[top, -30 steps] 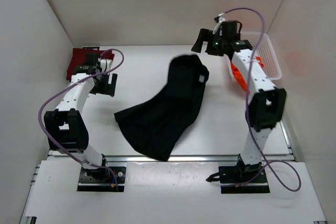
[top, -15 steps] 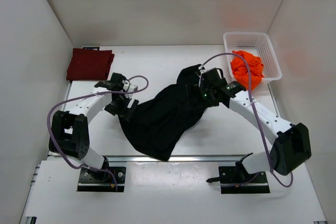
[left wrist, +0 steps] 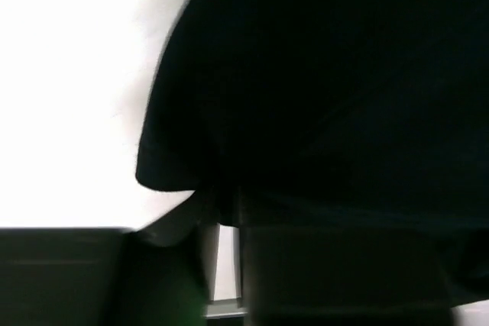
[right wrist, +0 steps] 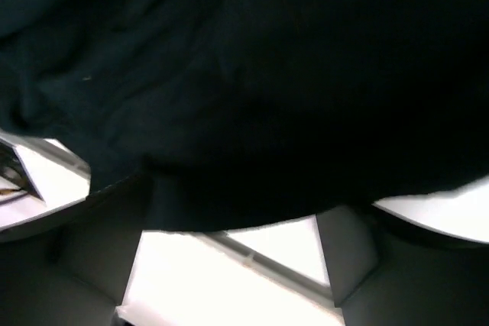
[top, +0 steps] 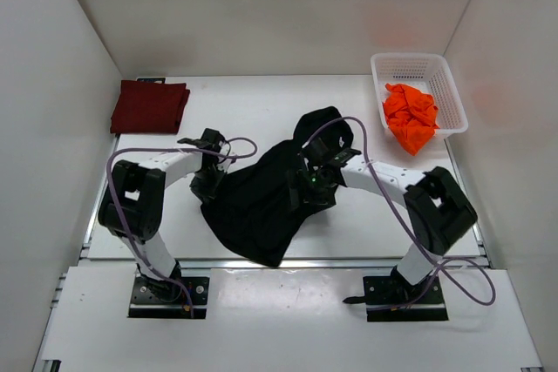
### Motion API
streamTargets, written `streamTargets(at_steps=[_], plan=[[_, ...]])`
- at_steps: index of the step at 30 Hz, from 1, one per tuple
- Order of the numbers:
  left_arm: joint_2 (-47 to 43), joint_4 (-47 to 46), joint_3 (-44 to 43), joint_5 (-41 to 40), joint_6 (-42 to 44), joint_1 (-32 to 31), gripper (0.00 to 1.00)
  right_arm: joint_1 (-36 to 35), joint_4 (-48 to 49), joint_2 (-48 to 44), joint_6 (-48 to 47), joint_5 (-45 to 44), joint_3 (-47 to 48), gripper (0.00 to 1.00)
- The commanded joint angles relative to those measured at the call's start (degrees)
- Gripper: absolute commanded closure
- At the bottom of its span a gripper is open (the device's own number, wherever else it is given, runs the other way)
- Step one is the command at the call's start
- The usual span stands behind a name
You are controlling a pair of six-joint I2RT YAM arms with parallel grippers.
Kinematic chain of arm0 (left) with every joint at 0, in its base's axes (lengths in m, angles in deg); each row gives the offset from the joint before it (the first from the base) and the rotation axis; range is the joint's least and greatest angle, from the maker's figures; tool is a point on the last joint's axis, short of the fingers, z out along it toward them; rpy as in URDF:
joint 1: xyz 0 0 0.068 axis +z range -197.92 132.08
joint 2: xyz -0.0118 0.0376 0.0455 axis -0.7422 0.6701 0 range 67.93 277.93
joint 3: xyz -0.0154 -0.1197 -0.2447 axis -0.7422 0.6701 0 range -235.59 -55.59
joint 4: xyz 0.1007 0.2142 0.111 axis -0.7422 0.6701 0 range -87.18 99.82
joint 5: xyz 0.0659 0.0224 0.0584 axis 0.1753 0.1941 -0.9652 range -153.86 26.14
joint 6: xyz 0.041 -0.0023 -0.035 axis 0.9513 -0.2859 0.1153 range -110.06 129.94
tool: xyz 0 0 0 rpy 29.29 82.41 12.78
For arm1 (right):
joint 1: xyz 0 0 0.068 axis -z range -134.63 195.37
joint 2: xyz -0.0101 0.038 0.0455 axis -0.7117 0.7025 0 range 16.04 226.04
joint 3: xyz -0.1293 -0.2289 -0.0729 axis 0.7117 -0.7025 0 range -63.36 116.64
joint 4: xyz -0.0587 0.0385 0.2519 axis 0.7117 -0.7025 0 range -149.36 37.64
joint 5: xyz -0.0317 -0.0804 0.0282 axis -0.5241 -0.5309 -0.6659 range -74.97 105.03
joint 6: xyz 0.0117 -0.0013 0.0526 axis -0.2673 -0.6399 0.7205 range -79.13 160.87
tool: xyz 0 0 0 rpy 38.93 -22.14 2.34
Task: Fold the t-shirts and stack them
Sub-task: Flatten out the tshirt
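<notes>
3 tees on white table (top: 261,102). Mid-table: black t-shirt (top: 261,206), crumpled, spread long from far-centre to near edge. L gripper (top: 212,182) at its left edge; wrist cam shows fingers (left wrist: 76,280) nearly together, just a slit betw. them, shirt hem bunched into the pinch. R gripper (top: 309,191) down at shirt's right edge; its fingers (right wrist: 84,272) spread wide, cloth draped across the tips, nothing clamped. Far-left corner: maroon t-shirt (top: 150,106), folded flat, well apart from arms. Far right: orange t-shirt (top: 410,118) wadded inside white mesh basket (top: 405,61), a fold hanging over near rim.
</notes>
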Motion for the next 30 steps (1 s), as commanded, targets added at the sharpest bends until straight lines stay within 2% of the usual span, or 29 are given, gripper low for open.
streamTargets(at_steps=[1,2,3,4,7,10,12,14,16,17,18,20,21,23,25,27,30], plan=[[3.42,-2.87,-1.56,2.59,-0.56,0.75,0.94,1.07,2.57,2.19,0.64,4.33,1.25,0.3],[4.21,-3.65,-2.35,1.72,-0.99,0.92,1.0,2.56,3.62,2.11,0.9,6.17,0.73,0.54],[4.74,-3.75,-3.31,0.23,-0.65,1.27,1.0,3.36,3.98,1.76,1.16,7.05,-1.02,0.81],[5.44,-4.27,-5.15,-1.26,-0.3,1.63,1.0,5.1,4.42,0.63,1.78,7.5,-2.25,1.0],[7.47,-6.91,-12.53,-7.32,1.99,3.46,1.0,9.94,5.04,-5.77,1.96,8.46,-6.12,1.0],[12.38,-6.13,-26.67,-10.77,2.0,6.27,1.0,17.41,2.33,-13.5,-1.37,10.93,-7.63,1.0],[17.55,-2.27,-41.22,-9.28,-0.63,8.57,1.0,22.94,-0.83,-18.7,-4.89,12.07,-8.42,1.0],[20.12,-0.5,-49.97,-6.83,-1.78,9.89,0.85,27.08,-3.99,-20.47,-9.54,11.99,-9.12,1.0],[19.79,-0.67,-52.98,-6.2,-0.48,9.11,0.37,30.07,-6.56,-20.74,-12.7,12.16,-10.09,0.97],[18.91,-1.19,-52.03,-7.07,-0.64,8.06,0.28,30.34,-7.34,-20.83,-13.42,11.46,-10.96,0.91],[16.55,-2.33,-48.71,-7.17,0.14,7.35,0.09,30.17,-7.87,-20.22,-13.42,10.59,-11.4,0.87],[11.53,-4.8,-40.88,-5.77,2.07,5.51,0.02,30.26,-7.88,-20.13,-13.78,8.39,-12.11,0.74],[7.6,-6.72,-34.76,-6.46,2.52,4.8,0.01,30.17,-7.44,-20.3,-13.17,8.12,-12.89,0.72],[2.21,-10.24,-25.94,-7.34,3.57,2.52,0.02,30.78,-5.95,-21.09,-11.94,6.98,-14.21,0.6],[-3.31,-10.43,-16.55,-4.37,4.8,1.55,0.03,31.92,-5.42,-22.32,-11.23,6.63,-15.54,0.53],[-5.87,-9.99,-11.97,1.24,5.59,0.49,0.04,32.02,-5.6,-23.72,-10.27,6.71,-16.5,0.5],[-6.68,-9.02,-7.28,4.35,6.12,-1.88,0.07,29.39,-5.25,-26.44,-9.21,7.15,-18.08,0.47]])
